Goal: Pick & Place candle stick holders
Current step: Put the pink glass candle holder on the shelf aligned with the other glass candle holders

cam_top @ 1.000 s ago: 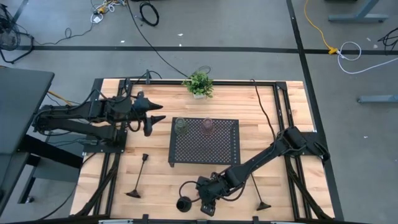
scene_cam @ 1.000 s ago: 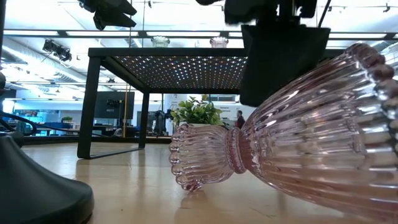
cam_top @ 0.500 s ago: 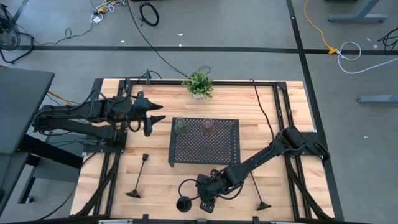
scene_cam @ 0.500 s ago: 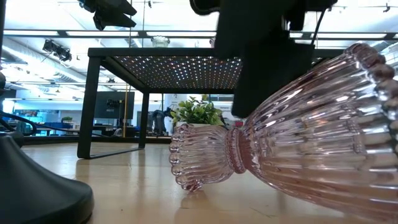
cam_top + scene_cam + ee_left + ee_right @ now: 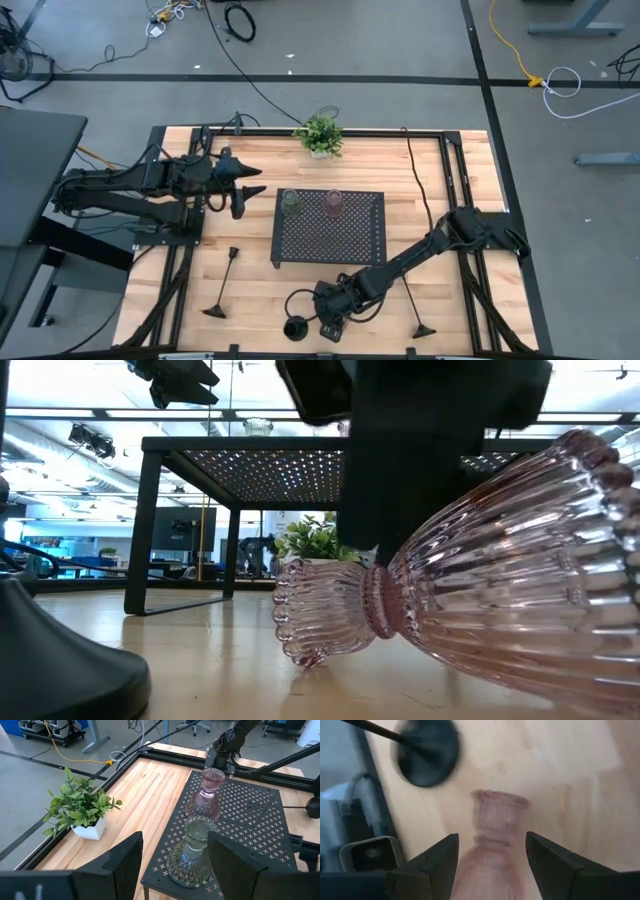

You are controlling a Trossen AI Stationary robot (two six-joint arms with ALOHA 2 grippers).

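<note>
A pinkish glass hourglass holder [image 5: 450, 620] lies on its side on the table near the front edge. My right gripper [image 5: 491, 836] is open and low over it, one finger on either side of the holder [image 5: 497, 835]; in the high view it is at the front [image 5: 327, 325]. A greenish glass holder [image 5: 290, 203] and a second pinkish one [image 5: 334, 203] stand upright on the black perforated tray [image 5: 350, 245]. A tall thin black holder [image 5: 295, 328] stands just left of my right gripper. My left gripper [image 5: 250, 190] is open and empty left of the tray. My right gripper comes from above with its fingers [image 5: 545, 865] on either side of the lying pink holder's body near the waist [image 5: 380, 600]. I cannot tell whether they touch the glass. The holder rests on its side on the table.
Two tall thin black holders lie on the wood, one at the front left [image 5: 222, 285] and one at the front right [image 5: 420, 305]. A potted plant [image 5: 320, 135] stands at the far edge. The tray stands on legs [image 5: 140, 530] in mid-table.
My right gripper has come down and a little toward the table's left over the lying pink holder. The holder has stayed where it was.
</note>
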